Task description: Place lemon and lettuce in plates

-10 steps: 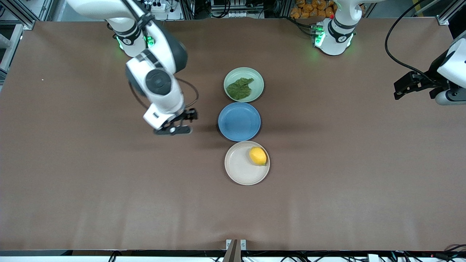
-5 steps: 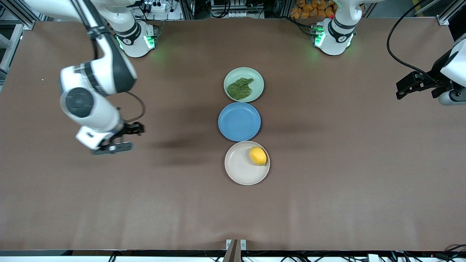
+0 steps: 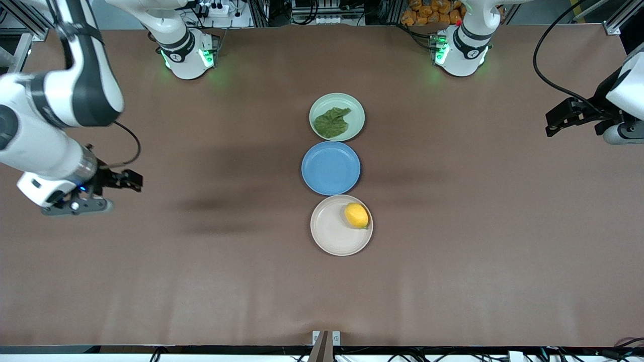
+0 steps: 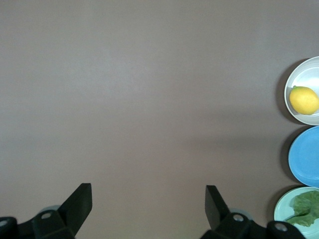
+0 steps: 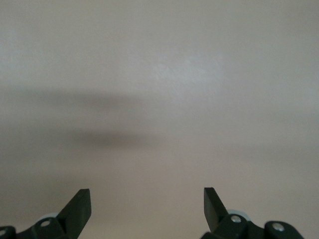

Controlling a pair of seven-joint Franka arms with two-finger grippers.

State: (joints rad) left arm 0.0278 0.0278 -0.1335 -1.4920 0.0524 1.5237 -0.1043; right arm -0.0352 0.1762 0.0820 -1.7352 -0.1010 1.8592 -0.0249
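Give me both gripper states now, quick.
Left gripper: open, empty, over bare table at its own end.
Right gripper: open, empty, over bare table at its end.

Lettuce (image 3: pixel 331 122) lies in the mint plate (image 3: pixel 353 108); lemon (image 3: pixel 356 215) lies in the beige plate (image 3: pixel 328 234), nearest the camera. Blue plate (image 3: pixel 330 168) sits between them.

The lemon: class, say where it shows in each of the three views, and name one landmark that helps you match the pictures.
Front view: the lemon lies in the beige plate, the plate nearest the camera.
Left wrist view: the lemon shows at the picture's edge, in the same plate.
Right wrist view: not in it; only bare table.
Shared landmark: the blue plate beside the beige one.
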